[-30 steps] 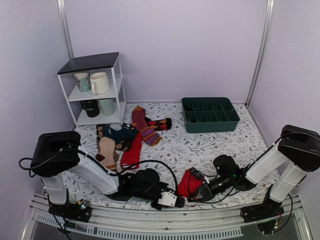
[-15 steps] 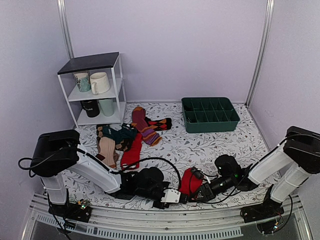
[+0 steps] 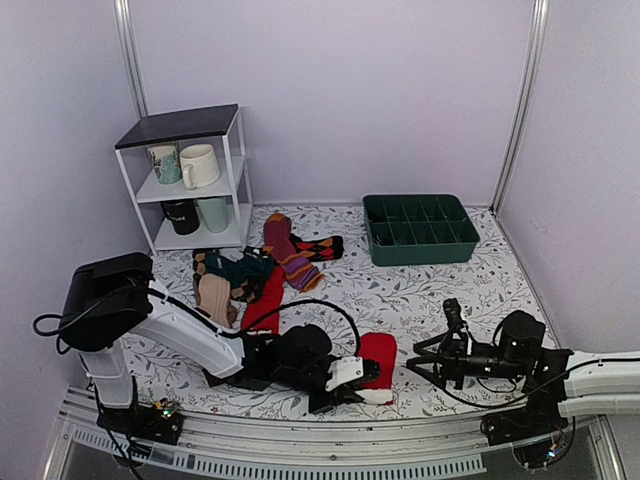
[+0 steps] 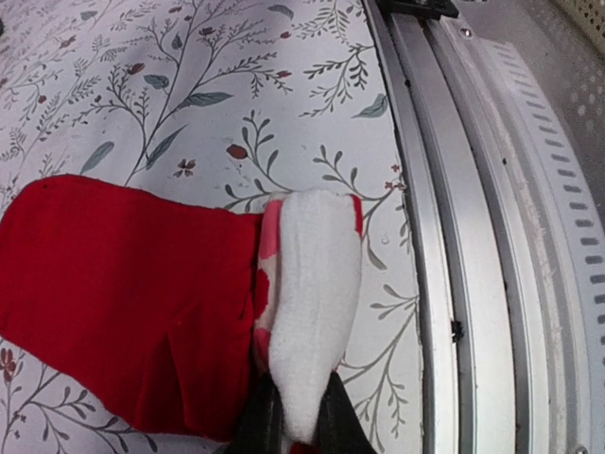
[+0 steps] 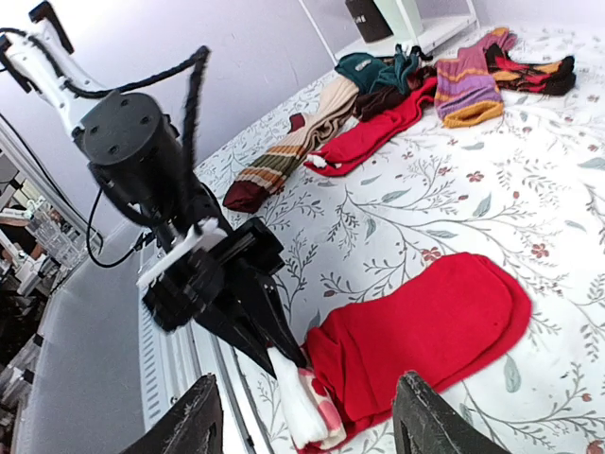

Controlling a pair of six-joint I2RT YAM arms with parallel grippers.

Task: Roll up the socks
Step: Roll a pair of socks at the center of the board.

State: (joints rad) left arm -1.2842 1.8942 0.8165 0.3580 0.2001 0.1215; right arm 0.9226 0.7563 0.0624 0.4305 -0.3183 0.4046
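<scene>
A bright red sock (image 3: 378, 350) lies flat near the table's front edge, its pale cream cuff (image 4: 310, 312) turned toward the rail. My left gripper (image 4: 295, 430) is shut on the end of that cuff, one dark finger on each side. In the right wrist view the left gripper (image 5: 284, 352) pinches the cuff (image 5: 304, 409) beside the red sock (image 5: 425, 326). My right gripper (image 3: 428, 350) hangs open to the right of the sock, apart from it, its fingers (image 5: 184, 430) spread wide. A second red sock (image 3: 265, 300) lies at the edge of the pile farther back.
A pile of mixed socks (image 3: 232, 275) and a maroon striped sock (image 3: 288, 250) lie at the back left. A white shelf with mugs (image 3: 190, 170) stands behind them. A green divided tray (image 3: 420, 228) sits at the back right. The metal rail (image 4: 473, 236) runs close beside the cuff.
My right gripper let go of the red sock, opened and drew back to the right. The left gripper closed on the cuff. The sock now lies spread flat.
</scene>
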